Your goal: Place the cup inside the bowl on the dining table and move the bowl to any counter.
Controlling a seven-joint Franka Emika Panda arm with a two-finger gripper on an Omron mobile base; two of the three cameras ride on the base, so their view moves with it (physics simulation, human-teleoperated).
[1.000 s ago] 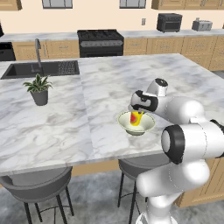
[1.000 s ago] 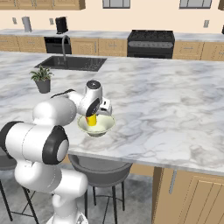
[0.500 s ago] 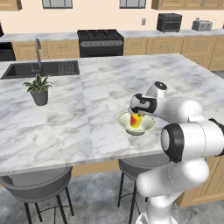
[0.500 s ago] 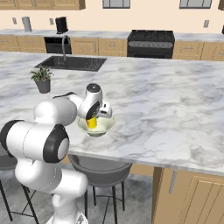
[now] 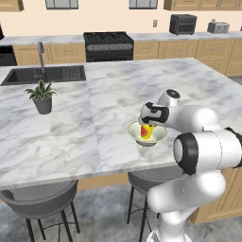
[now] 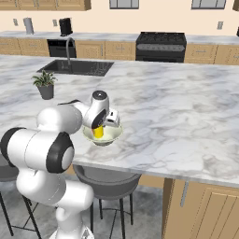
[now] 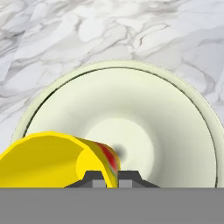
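The pale cream-green bowl (image 5: 159,135) (image 6: 113,136) stands on the marble dining table (image 5: 94,118) (image 6: 177,116) near its front edge. The small yellow cup (image 5: 147,131) (image 6: 98,132) with its red patch hangs tilted inside the bowl. My gripper (image 5: 150,124) (image 6: 99,127) is shut on the cup's rim from above. In the hand view the cup (image 7: 43,162) lies at the lower left over the bowl's hollow (image 7: 175,131), with the gripper (image 7: 107,180) pinching its wall. The counter (image 5: 156,35) (image 6: 116,36) runs along the back wall.
A small potted plant (image 5: 42,97) (image 6: 45,85) stands on the table to the left, near the sink (image 5: 45,74). Grey stools (image 5: 40,198) (image 6: 105,179) stand under the table's front edge. A black stove (image 5: 108,45) sits in the back counter.
The hand has sunk a little, bringing the cup lower into the bowl. The bowl has stayed where it was.
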